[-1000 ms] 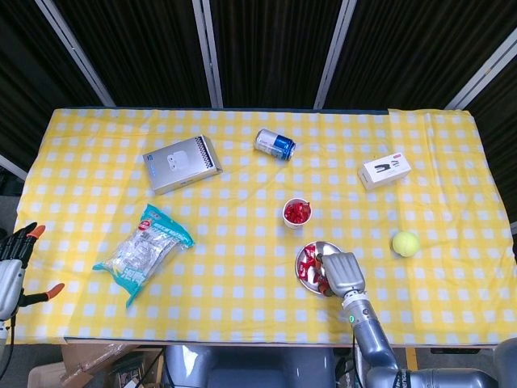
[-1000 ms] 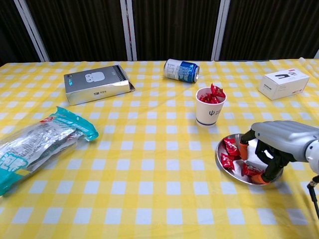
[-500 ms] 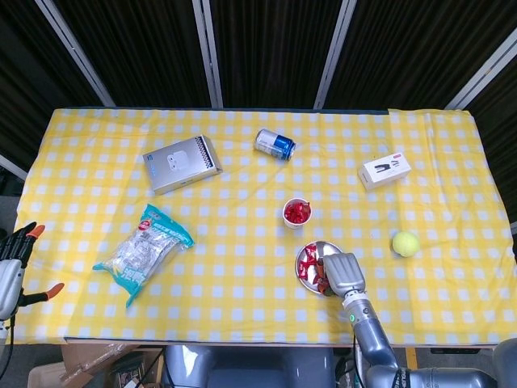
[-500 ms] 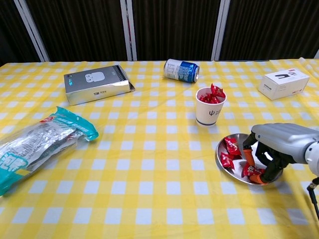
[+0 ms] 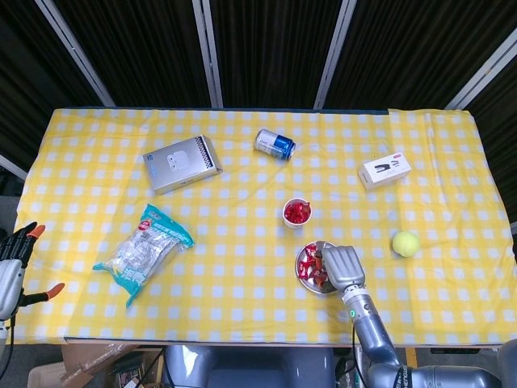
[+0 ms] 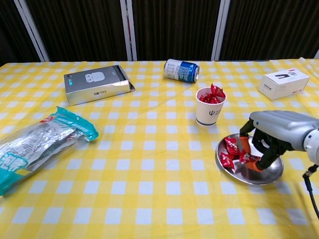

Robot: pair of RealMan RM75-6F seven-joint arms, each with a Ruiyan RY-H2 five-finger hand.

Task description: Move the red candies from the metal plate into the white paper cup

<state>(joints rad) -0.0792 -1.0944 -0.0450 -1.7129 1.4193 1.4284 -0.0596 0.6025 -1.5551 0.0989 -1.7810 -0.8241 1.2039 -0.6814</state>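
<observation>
The metal plate (image 6: 260, 179) (image 5: 321, 245) lies at the front right of the table with red candies (image 6: 229, 148) on its left side. My right hand (image 6: 273, 133) (image 5: 340, 265) hovers over the plate, fingers curled down, pinching a red candy (image 6: 246, 158) between its orange fingertips just above the plate's middle. The white paper cup (image 6: 209, 112) (image 5: 296, 213) stands upright just behind the plate, with red candies heaped in it. My left hand (image 5: 13, 263) hangs off the table's left edge, fingers spread and holding nothing.
A silver box (image 6: 97, 83) and a snack bag (image 6: 42, 142) lie on the left. A blue can (image 6: 181, 69) lies on its side behind the cup. A white box (image 6: 284, 83) sits at the far right, and a tennis ball (image 5: 405, 243) rests right of the plate.
My right hand closed its fingertips on a candy at the plate's near edge and raised it toward the plate's middle. The left hand has not moved.
</observation>
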